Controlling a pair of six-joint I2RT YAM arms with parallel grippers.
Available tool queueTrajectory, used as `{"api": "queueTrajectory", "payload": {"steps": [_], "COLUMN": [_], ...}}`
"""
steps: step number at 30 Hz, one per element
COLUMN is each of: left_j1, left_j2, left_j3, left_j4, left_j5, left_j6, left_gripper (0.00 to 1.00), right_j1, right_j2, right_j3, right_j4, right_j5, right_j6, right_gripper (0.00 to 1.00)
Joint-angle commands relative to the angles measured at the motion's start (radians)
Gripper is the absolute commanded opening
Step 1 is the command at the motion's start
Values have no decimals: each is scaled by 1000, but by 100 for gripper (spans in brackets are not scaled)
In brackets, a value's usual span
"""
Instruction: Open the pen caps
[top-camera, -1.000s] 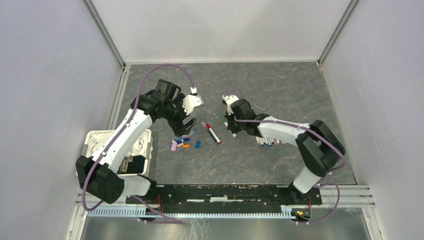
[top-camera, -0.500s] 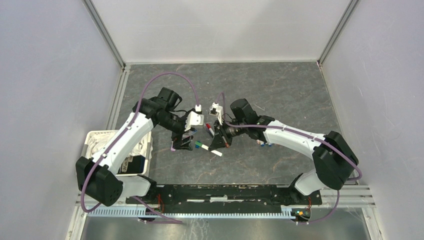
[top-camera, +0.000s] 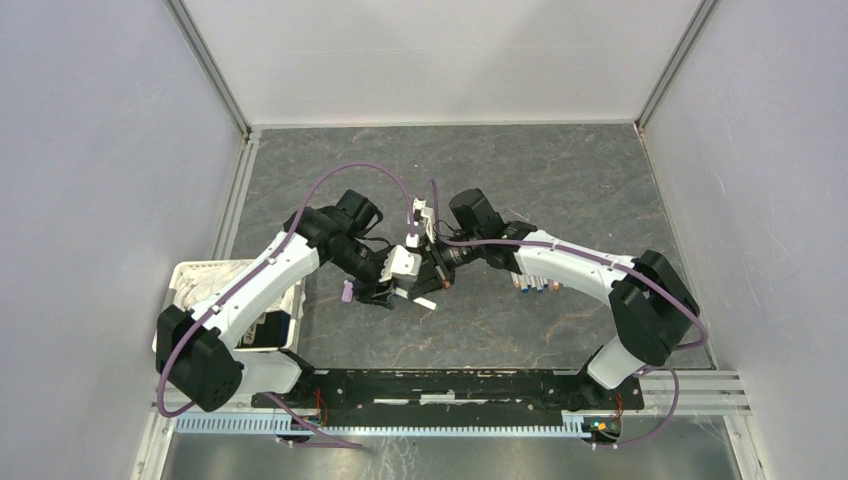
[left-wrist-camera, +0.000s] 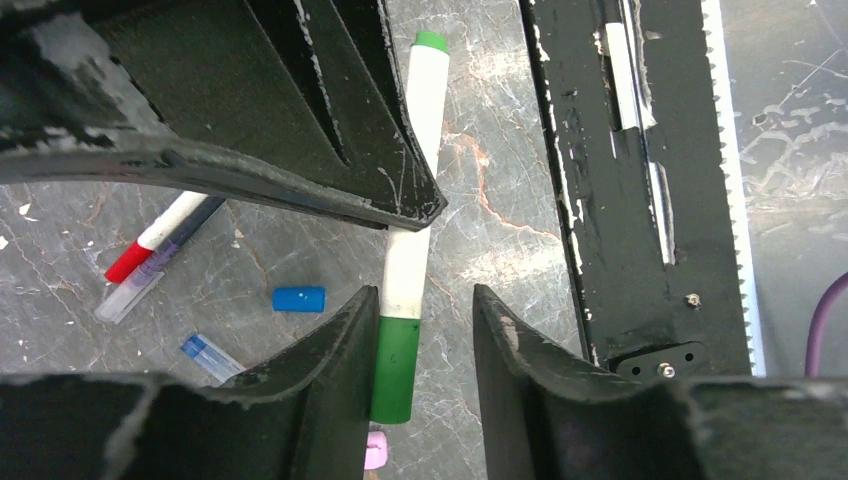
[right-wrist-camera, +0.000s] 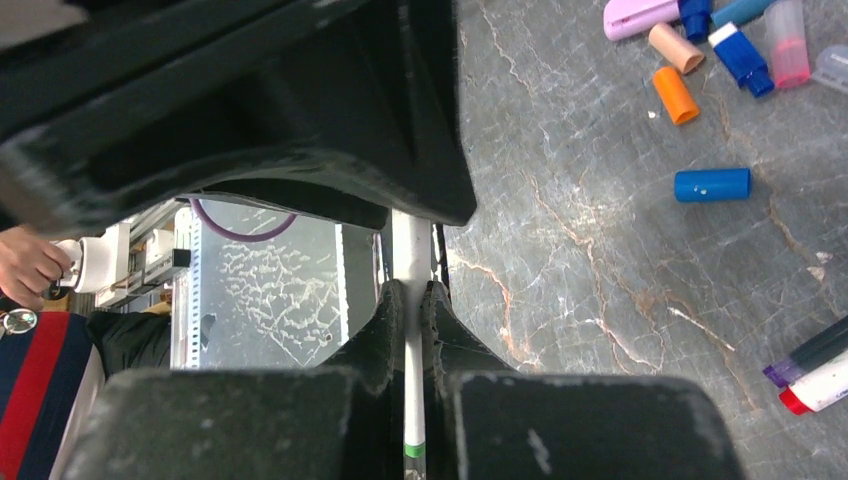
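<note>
A pen with a white barrel and a green cap is held above the table between both grippers. My right gripper is shut on its white barrel; its fingers cross the top of the left wrist view. My left gripper is open around the green cap, with the left finger against the cap and the right finger apart from it. In the top view the two grippers meet at mid-table, left and right. Loose caps lie on the table: blue, orange, lilac.
More pens lie on the marble table, one red-ended and a group by the right arm. A pink cap lies under the left gripper. A white basket stands at the left. The black mounting rail runs along the near edge.
</note>
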Motion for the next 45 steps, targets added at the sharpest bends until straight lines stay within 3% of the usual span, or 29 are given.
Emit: {"api": "queueTrajectory", "payload": {"steps": [1, 7, 8, 12, 17, 24, 29, 36, 45], "left_j1": [-22, -35, -35, -44, -52, -52, -52, -48, 14], "left_j2": [-4, -16, -16, -12, -7, -14, -18, -13, 27], "left_j3": [-9, -7, -4, 11, 24, 45, 44, 60, 123], "left_j4": [60, 62, 62, 66, 87, 90, 88, 28, -67], "left_j5": [-48, -133, -133, -122, -116, -92, -118, -194, -288], "left_j6": [-29, -7, -6, -11, -32, -52, -49, 2, 101], "left_gripper": [39, 3, 3, 2, 2, 2, 2, 2, 2], "right_j1": [6, 6, 7, 25, 50, 53, 51, 31, 20], "right_j2": [5, 2, 4, 23, 64, 101, 100, 67, -23], "right_j3": [23, 14, 12, 5, 13, -2, -8, -30, -154], "right_j4": [-12, 3, 17, 92, 215, 368, 373, 63, 46], "right_j5": [-8, -6, -12, -52, -94, -145, -156, -64, -109], "right_j6": [-10, -1, 6, 63, 167, 288, 293, 59, -16], "right_gripper": [0, 1, 10, 27, 32, 26, 1, 0, 0]}}
